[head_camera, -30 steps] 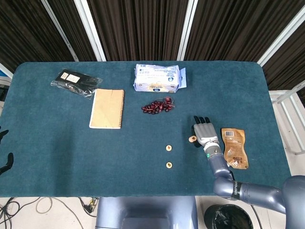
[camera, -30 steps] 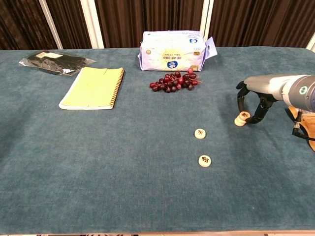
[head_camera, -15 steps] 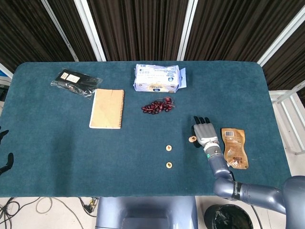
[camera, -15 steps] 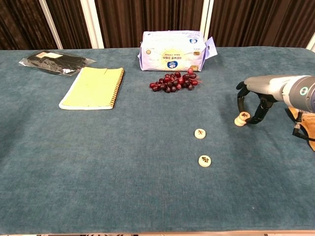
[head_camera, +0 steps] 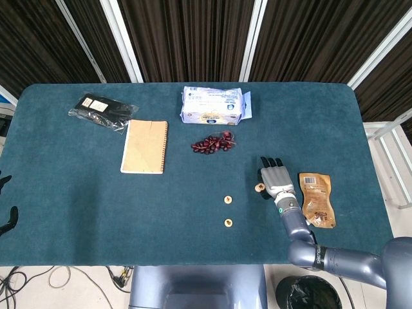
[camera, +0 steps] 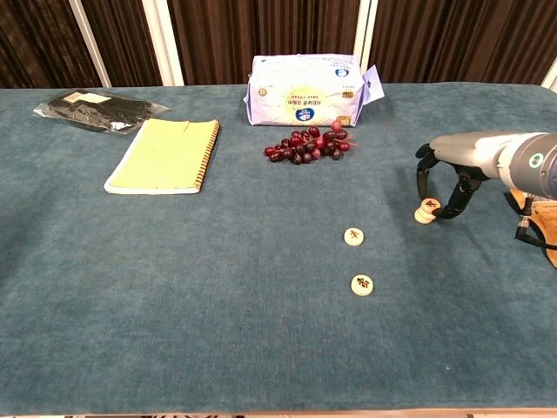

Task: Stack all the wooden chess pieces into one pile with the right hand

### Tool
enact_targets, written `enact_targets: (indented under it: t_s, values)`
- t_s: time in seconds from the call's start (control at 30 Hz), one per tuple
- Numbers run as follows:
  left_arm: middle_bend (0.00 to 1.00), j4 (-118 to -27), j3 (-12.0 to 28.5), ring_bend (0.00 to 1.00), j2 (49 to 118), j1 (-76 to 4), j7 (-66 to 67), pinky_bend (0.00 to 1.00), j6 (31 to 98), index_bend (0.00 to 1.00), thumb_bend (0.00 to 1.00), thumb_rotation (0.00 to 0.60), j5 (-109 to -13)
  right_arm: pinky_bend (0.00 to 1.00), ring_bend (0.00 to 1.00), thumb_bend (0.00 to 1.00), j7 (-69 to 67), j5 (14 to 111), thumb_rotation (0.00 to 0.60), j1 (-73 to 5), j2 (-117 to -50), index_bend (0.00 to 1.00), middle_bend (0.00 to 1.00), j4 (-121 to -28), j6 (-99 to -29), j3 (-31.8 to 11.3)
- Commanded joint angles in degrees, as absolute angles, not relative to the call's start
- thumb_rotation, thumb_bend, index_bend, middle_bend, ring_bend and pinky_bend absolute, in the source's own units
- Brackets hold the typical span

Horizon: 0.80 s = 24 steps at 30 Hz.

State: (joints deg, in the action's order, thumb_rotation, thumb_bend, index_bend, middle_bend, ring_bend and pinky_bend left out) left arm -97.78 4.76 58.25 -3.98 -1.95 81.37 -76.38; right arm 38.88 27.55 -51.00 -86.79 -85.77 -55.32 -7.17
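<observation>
**Stack barely begun: one piece in the fingers, two waiting**

Over at the right side of the counter [camera: 174, 296], right robot hand [camera: 448, 178] arched above a tilted chess piece [camera: 426, 209], fingertips [camera: 452, 212] down around it. Looks pinched at the edges and tipped up off the cloth, though hard to call it a full lift from here. Seems to be a second disc directly beneath it, but too small to say for sure. Same grasp from the head view: right robot hand [head_camera: 275, 178] with the tilted chess piece [head_camera: 260, 188] at its left edge.

Two more to go: middle chess piece [camera: 353, 236] flat on the cloth, near chess piece [camera: 362, 284] just in front of it, both apart from each other and well apart from the held one. No complete pile anywhere yet. By the look of it, early days: all pieces to be gathered onto one spot.

Left robot hand [head_camera: 5, 212] just peeking in at the head view's left edge, dark and partly cropped; cannot tell its state.
</observation>
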Motion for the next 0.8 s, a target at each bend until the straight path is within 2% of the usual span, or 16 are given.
enact_targets:
  t_s: [0.03, 0.3, 0.57, 0.8]
  values:
    - [0.0, -97.8, 4.8, 0.0, 58.2, -4.0, -1.9, 0.0, 81.4, 0.13, 0.49, 0.6, -76.4, 0.0, 0.0, 0.41, 39.0, 27.5, 0.6, -51.0, -86.8, 0.43, 0.0, -85.8, -55.3, -7.2]
    - [0.0, -97.9, 4.8, 0.0, 58.2, -4.0, -2.0, 0.0, 81.3, 0.13, 0.49, 0.6, -76.2, 0.0, 0.0, 0.41, 38.7, 28.2, 0.6, -50.8, -85.4, 0.43, 0.0, -88.3, -56.1, -7.4]
    - [0.0, -98.1, 4.9, 0.0, 58.0, -3.9, -2.7, 0.0, 81.4, 0.13, 0.49, 0.6, -76.0, 0.0, 0.0, 0.41, 37.1, 33.4, 0.6, -49.8, -82.2, 0.42, 0.0, -96.7, -59.8, -8.4]
    - [0.0, -98.2, 4.8, 0.0, 57.9, -3.8, -3.0, 0.0, 81.4, 0.13, 0.49, 0.6, -76.4, 0.0, 0.0, 0.41, 37.5, 36.0, 0.6, -49.2, -83.9, 0.41, 0.0, -99.9, -63.8, -8.3]
